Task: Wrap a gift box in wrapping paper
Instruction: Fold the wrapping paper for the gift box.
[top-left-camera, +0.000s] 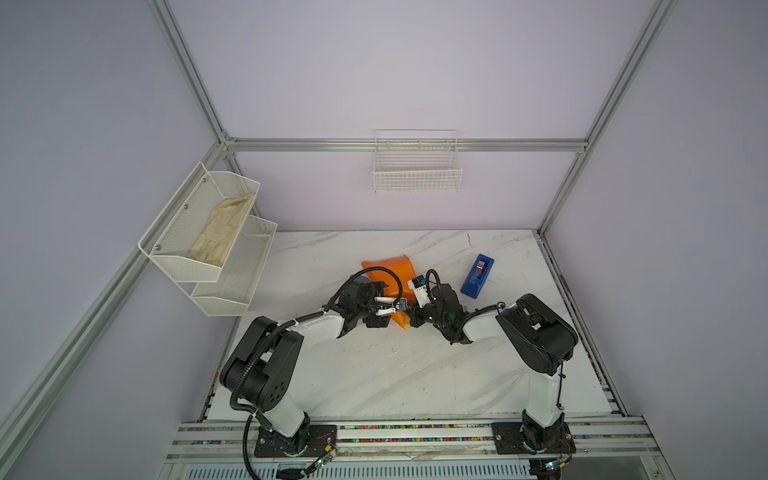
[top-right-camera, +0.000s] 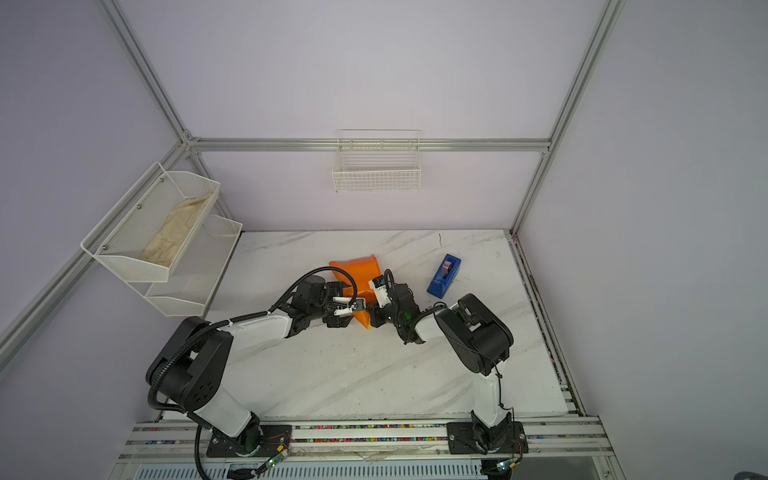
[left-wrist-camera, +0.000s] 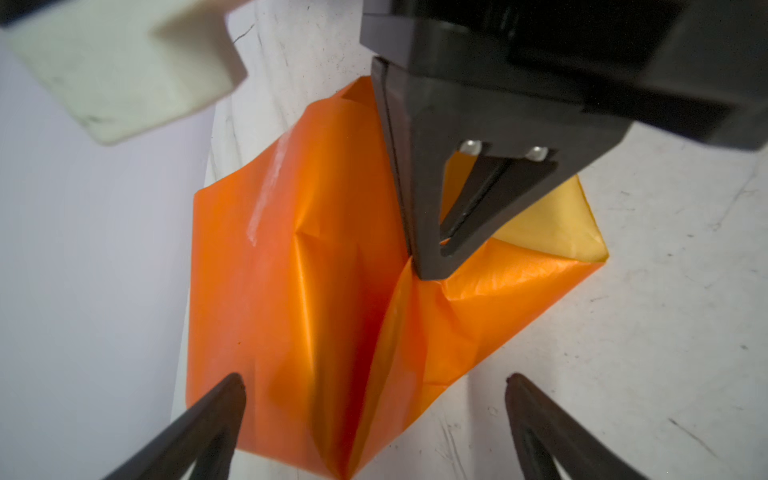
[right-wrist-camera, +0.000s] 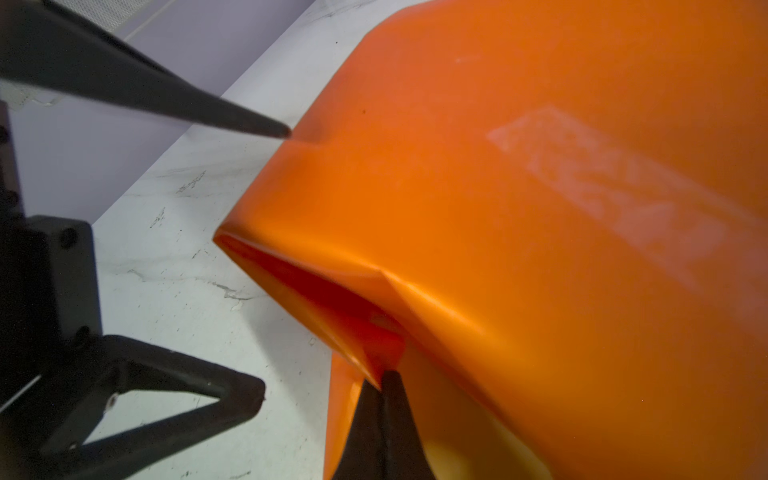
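Right tool (right-wrist-camera: 383, 380) pinches wrapping paper (left-wrist-camera: 291, 291), left tool (left-wrist-camera: 376, 378) spread; upper basket (top-left-camera: 183, 266) holds cloth (top-left-camera: 220, 232).

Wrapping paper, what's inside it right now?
Only paper shows: a boxy orange bundle, its open end revealing just more folds. Whatever is inside, the gift box included, is covered.

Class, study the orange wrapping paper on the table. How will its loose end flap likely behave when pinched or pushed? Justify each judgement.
The wrapping paper is probably thin and floppy: it buckles into soft folds where the shut right gripper pinches it. Its glossy sheen suggests it may slip. Sharp creases suggest it keeps folds, yet might tear if tugged.
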